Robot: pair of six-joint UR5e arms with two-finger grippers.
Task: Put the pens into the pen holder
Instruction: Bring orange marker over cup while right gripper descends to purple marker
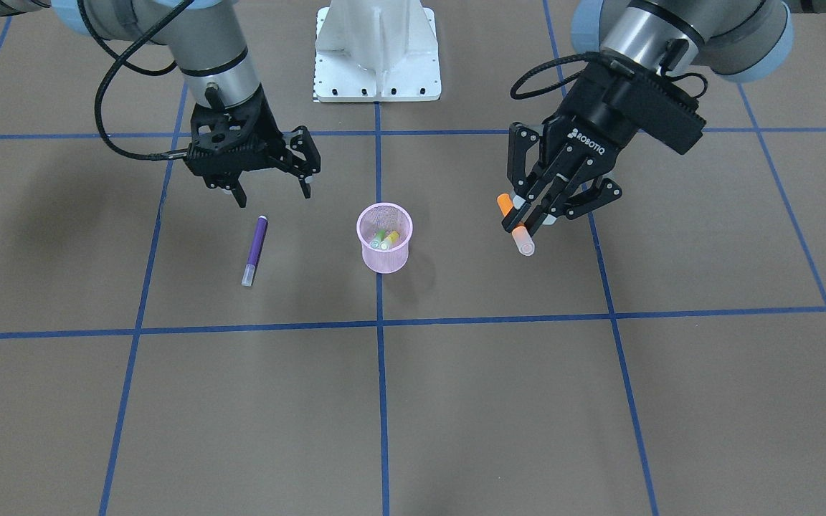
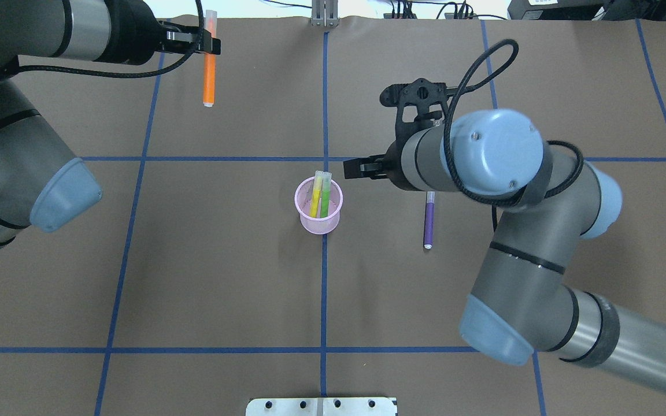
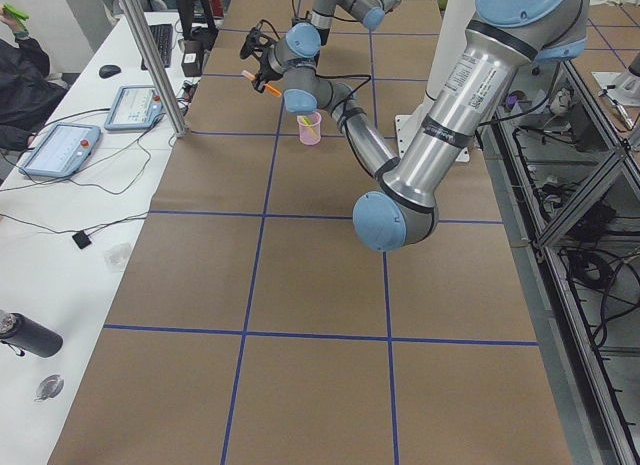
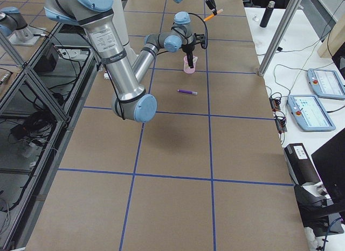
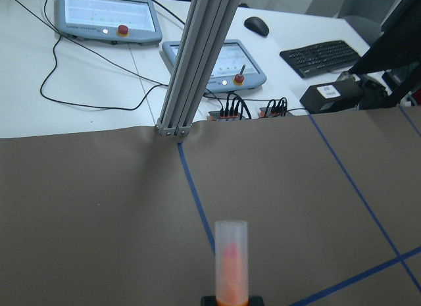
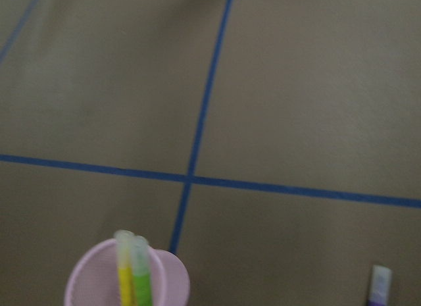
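Left end effector (image 1: 530,216), clamped on the orange pen (image 2: 209,78), needs carrying to the pen holder (image 2: 318,222), five o'clock overhead. Right end effector (image 1: 273,195) is apart near the purple pen (image 1: 256,247).

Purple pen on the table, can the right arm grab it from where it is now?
Probably yes. The purple pen lies flat by itself, the right gripper hangs open near it, and nothing sits between them; the pink cup stands apart.
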